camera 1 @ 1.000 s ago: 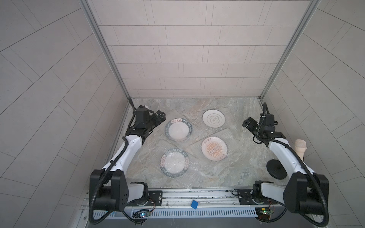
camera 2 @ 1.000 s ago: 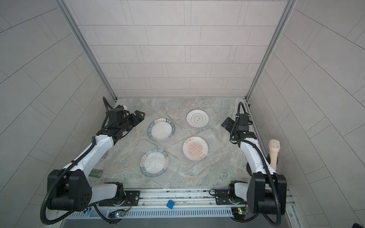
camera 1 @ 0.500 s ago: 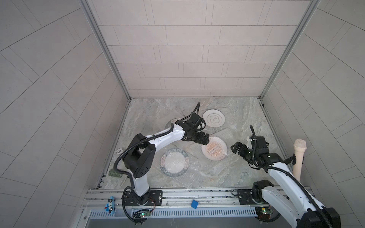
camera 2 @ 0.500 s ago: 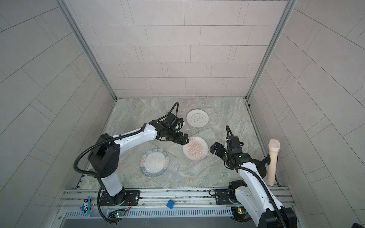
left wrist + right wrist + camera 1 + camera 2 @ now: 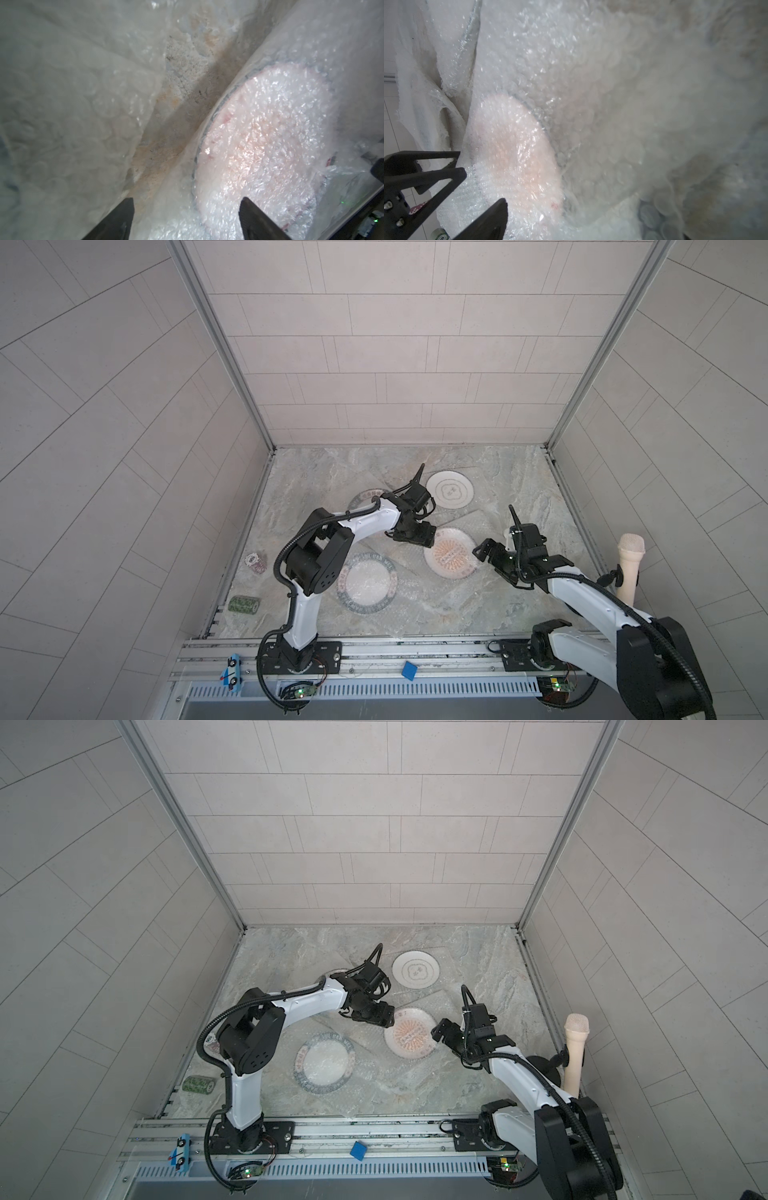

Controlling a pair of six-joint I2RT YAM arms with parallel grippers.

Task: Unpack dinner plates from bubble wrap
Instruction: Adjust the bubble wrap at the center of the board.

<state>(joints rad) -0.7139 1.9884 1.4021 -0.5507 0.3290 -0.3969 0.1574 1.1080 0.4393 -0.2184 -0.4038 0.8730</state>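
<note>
The orange sunburst dinner plate (image 5: 451, 556) lies mid-table under bubble wrap (image 5: 484, 522). My left gripper (image 5: 426, 540) is down at its far-left rim. In the left wrist view the left gripper (image 5: 188, 205) is open, its fingertips (image 5: 249, 207) straddling the wrapped rim of the plate (image 5: 259, 145). My right gripper (image 5: 482, 551) stands open at the plate's right rim; both of its fingers (image 5: 494, 216) show beside the wrapped plate (image 5: 512, 149). A grey-ringed plate (image 5: 449, 492) lies behind. A green-rimmed plate (image 5: 365, 583) lies in front, and another (image 5: 365, 497) is half hidden by my left arm.
More bubble wrap (image 5: 415, 585) spreads over the table's front. A green patterned roll (image 5: 244, 605) and a small round chip (image 5: 254, 562) lie by the left wall. A pinkish textured cylinder (image 5: 629, 568) stands at the right wall. A blue square (image 5: 410, 670) sits on the front rail.
My left arm swung from the far left across to the orange plate's rim. My right arm came from the right wall forward and in to the plate's right side.
</note>
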